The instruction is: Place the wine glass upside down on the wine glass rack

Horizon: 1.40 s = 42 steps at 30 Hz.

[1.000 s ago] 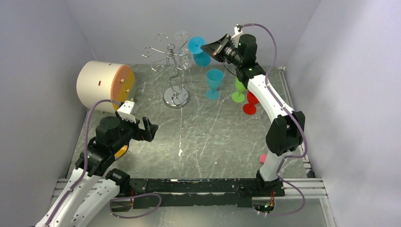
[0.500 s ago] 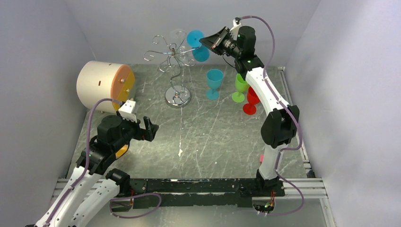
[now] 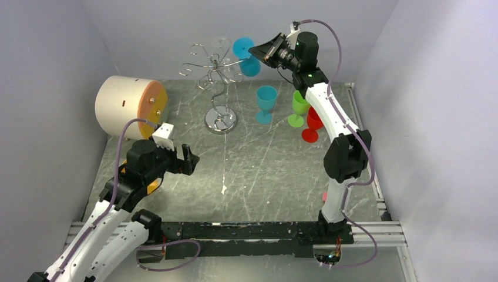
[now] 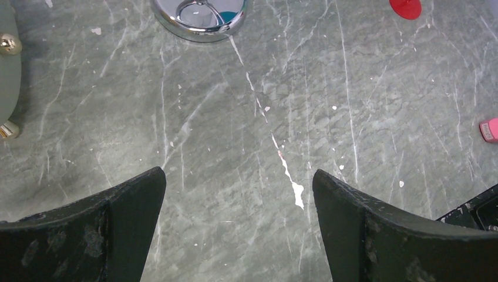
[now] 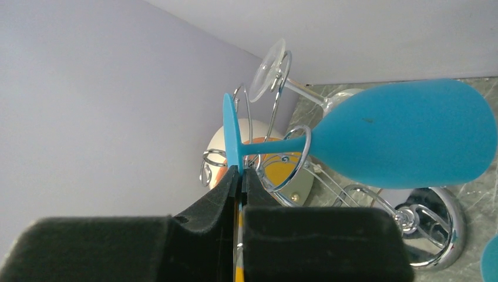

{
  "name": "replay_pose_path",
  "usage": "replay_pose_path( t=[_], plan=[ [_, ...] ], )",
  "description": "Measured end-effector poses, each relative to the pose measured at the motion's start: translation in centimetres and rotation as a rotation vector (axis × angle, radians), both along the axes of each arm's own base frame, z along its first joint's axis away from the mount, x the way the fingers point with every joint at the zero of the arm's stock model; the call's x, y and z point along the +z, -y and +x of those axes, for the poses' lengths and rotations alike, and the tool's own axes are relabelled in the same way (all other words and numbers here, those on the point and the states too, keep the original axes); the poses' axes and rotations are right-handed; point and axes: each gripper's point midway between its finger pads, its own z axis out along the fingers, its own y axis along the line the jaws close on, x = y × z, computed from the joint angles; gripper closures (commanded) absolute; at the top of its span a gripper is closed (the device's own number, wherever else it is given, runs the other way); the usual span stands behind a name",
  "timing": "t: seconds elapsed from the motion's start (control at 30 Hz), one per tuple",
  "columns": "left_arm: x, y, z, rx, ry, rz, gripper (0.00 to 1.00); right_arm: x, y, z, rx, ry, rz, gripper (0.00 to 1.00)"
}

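Note:
The wine glass rack [image 3: 215,66] is a silver wire stand with curled arms and a round chrome base [image 3: 220,121], at the back centre. My right gripper [image 3: 262,53] is shut on the flat foot [image 5: 230,138] of a blue wine glass [image 3: 249,64], held upside down, bowl [image 5: 405,135] lowest, at the rack's right arms. In the right wrist view my right gripper [image 5: 241,171] pinches the foot's edge, and the stem sits against a curled loop [image 5: 293,158]. My left gripper [image 3: 187,158] hangs open and empty over the table, as the left wrist view [image 4: 238,176] shows.
A clear glass [image 3: 223,44] hangs on the rack. A blue glass [image 3: 266,103], a green one [image 3: 298,108] and a red one [image 3: 311,126] stand right of the rack's base. A cream cylinder with an orange end [image 3: 129,106] lies at the left. A small pink object [image 3: 326,197] lies near the right arm.
My right gripper has kept hold of the blue glass at the rack's arms, moving only a little. My left gripper has barely moved and stays open.

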Motion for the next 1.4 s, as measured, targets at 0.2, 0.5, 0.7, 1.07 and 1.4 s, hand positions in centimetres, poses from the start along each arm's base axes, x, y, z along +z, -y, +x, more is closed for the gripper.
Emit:
replay_pose_path(
  t=[0.2,0.5,0.7,1.07,1.4],
  plan=[
    [0.5,0.0,-0.2,-0.003,0.018,-0.011,0.01,-1.0,-0.3,1.1,-0.002,-0.013,-0.004,0.93],
    [0.8,0.0,-0.3,-0.006,0.031,-0.017,0.01,-1.1,-0.6,2.5,-0.006,-0.013,-0.003,0.81],
    [1.1,-0.1,-0.5,-0.007,0.043,-0.023,0.01,-1.4,-0.8,2.9,-0.016,-0.019,-0.007,0.77],
    [1.4,-0.1,-0.6,-0.011,0.057,-0.029,0.01,-1.7,-0.8,2.9,-0.022,-0.018,-0.022,0.66],
    [1.5,-0.1,-0.7,-0.010,0.061,-0.030,0.01,-2.2,-0.3,3.3,-0.055,-0.015,-0.066,0.31]
  ],
)
